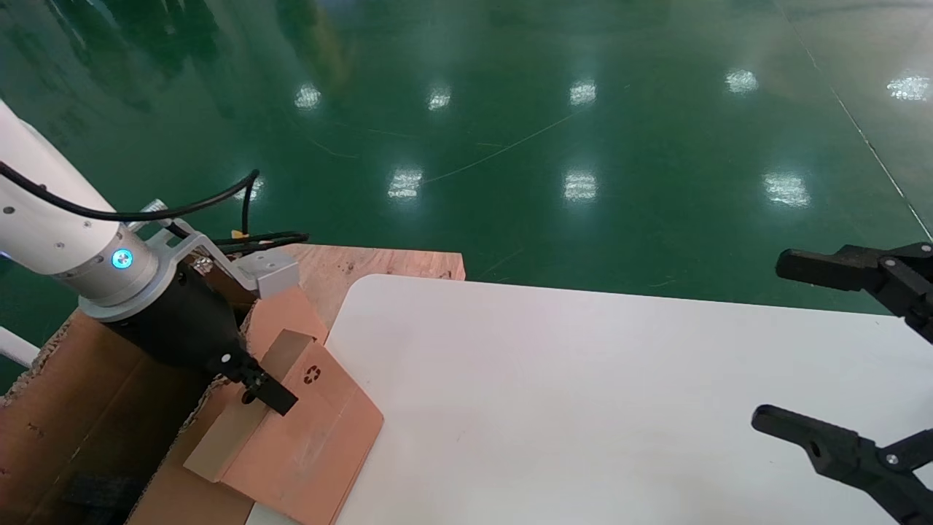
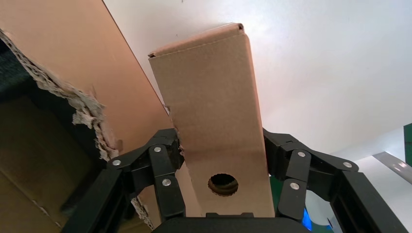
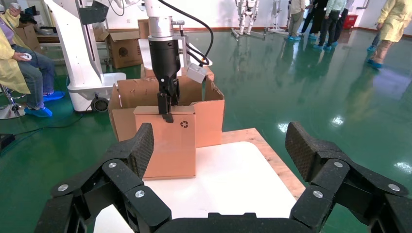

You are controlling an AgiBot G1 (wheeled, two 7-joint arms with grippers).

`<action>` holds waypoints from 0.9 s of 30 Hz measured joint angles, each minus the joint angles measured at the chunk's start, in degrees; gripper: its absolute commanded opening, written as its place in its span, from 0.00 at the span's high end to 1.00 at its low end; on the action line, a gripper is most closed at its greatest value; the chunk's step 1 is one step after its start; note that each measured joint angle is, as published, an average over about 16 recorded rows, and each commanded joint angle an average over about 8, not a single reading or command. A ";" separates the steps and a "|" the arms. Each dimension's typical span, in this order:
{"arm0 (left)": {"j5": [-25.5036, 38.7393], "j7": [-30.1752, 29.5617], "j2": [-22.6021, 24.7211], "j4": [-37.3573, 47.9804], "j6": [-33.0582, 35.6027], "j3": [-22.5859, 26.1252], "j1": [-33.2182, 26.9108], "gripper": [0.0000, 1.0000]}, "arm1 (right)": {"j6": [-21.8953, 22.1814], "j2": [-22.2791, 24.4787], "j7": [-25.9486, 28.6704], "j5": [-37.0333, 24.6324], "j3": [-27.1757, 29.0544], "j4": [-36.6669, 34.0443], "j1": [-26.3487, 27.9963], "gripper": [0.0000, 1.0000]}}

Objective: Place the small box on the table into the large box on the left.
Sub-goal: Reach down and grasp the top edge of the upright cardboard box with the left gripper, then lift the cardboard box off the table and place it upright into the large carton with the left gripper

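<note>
**Left gripper closes on the small box at the table's edge**

The left gripper (image 1: 251,386) is closing its fingers around the small box (image 1: 306,437), across its thickness at the narrow side that has the round hole (image 2: 223,184). The box is below the gripper, tilted, its lower end over the table (image 1: 583,408) at the edge nearest the large box (image 1: 65,415). From across the table it looks upright, standing directly in front of the large box's wall and hiding part of it.

The small box is a flat, pinkish-tan cardboard carton with clean folded edges. Its only marking is 1 small black recycling symbol (image 1: 312,375) on the broad face, close to the gripper's fingertip; no lettering can be read.

The large box, brown and corrugated with torn, ragged edges, stands just beside the table with a dark inside.

The right gripper (image 1: 838,350) hovers over the table's far side from the large box, fingers spread wide, holding nothing.
</note>
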 measured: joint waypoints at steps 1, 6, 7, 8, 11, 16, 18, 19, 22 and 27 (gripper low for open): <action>0.14 0.25 0.20 0.16 -0.28 -0.13 -0.28 1.00 | 0.00 0.00 0.00 0.00 0.00 0.00 0.00 0.00; 0.90 2.37 1.94 2.02 -2.27 -1.37 -2.24 1.00 | 0.00 0.00 0.00 0.00 0.00 0.00 0.00 0.00; 1.05 3.05 2.44 2.64 -2.80 -1.76 -2.77 1.00 | 0.00 0.00 0.00 0.00 0.00 0.00 0.00 0.00; 1.20 3.79 2.99 3.34 -3.37 -2.19 -3.36 1.00 | 0.00 0.00 0.00 0.00 0.00 0.00 0.00 0.00; 1.67 6.43 4.81 5.93 -5.07 -3.60 -5.40 1.00 | 0.00 0.00 0.00 0.00 0.00 0.00 0.00 0.00; 2.72 11.63 7.78 11.23 -7.01 -5.82 -9.60 1.00 | 0.00 0.00 0.00 0.00 0.00 0.00 0.00 0.00; 3.43 13.74 8.72 13.27 -7.16 -6.44 -11.54 1.00 | 0.00 0.00 0.00 0.00 0.00 0.00 0.00 0.00; 3.87 14.74 9.08 14.19 -7.06 -6.67 -12.56 1.00 | 0.00 0.00 0.00 0.00 0.00 0.00 0.00 0.00; 5.57 17.32 9.67 16.44 -5.96 -6.96 -15.80 1.00 | 0.00 0.00 0.00 0.00 0.00 0.00 0.00 0.00; 9.33 19.83 8.42 17.85 -2.22 -5.72 -21.53 1.00 | 0.00 0.00 0.00 0.00 0.00 0.00 0.00 0.00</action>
